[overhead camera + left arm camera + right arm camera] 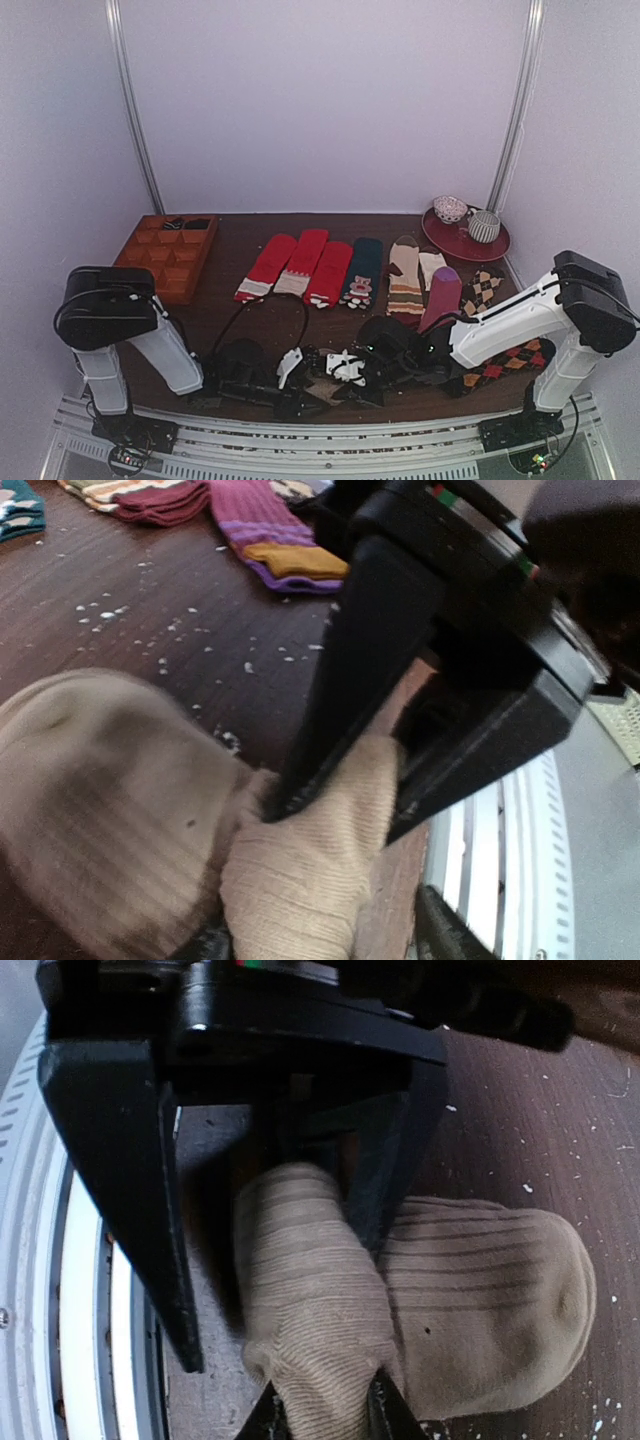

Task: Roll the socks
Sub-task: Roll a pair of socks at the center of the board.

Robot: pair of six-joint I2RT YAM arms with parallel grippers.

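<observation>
The tan-brown socks (480, 1300) lie as a ribbed bundle at the table's near edge, with a folded cuff sticking out toward the rail. They also show in the left wrist view (110, 800). My right gripper (325, 1415) is shut on the end of that cuff. My left gripper (320, 940) is open and straddles the cuff. One of its fingers (385, 1190) is tucked between the cuff and the bundle. In the top view both grippers, left (303, 376) and right (332, 374), meet nose to nose and hide the socks.
Red socks (290, 262), a teal sock (362, 270), striped beige socks (405, 275), a magenta sock (440, 295) and argyle socks (500, 360) lie in a row behind. An orange compartment tray (170, 255) stands back left and a red plate (495, 248) with cups back right. The metal rail (90, 1340) is close by.
</observation>
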